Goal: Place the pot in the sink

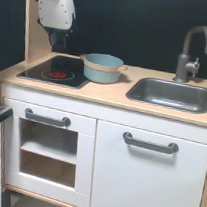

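Dark wall is seen behind a white toy kitchen whose pale wooden desk (107,94) carries everything of the task. On the exterior view's left a black stovetop (56,71) with red rings is set into the desk; on the exterior view's right the sink (171,94), a dark grey basin with rounded corners, is sunk into it, and a grey curved faucet (191,53) stands behind it.

The pot (102,68), light blue-grey with a tan band under the rim, is found upright between the two, resting partly on the stovetop's right edge and partly on the bare wood. It is well apart from the sink and nothing is seen inside the basin.

The arm's white housing (56,9) is held above the back of the stovetop, beside a wooden side panel (33,24). The pincer (59,42) hangs dark below it, to the left of the pot and not touching it. Whether it is spread or pressed together cannot be told, since its tips are lost against the dark background.

As a judgement, the task is counted as hardly begun: the pot has not been grasped, and reaching, gripping, lifting, carrying across and lowering into the sink are all left to be done.
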Available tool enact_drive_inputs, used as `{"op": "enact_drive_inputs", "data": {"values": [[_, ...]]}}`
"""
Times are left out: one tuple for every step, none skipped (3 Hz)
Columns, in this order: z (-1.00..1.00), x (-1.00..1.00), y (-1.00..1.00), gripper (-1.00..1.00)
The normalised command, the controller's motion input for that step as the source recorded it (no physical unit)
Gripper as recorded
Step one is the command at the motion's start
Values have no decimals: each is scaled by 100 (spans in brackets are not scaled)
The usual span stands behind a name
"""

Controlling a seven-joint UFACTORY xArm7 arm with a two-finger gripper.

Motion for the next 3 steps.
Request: {"op": "enact_drive_inputs", "data": {"values": [[-22,42,47,100],[-24,31,43,100],[-27,28,38,100]]}}
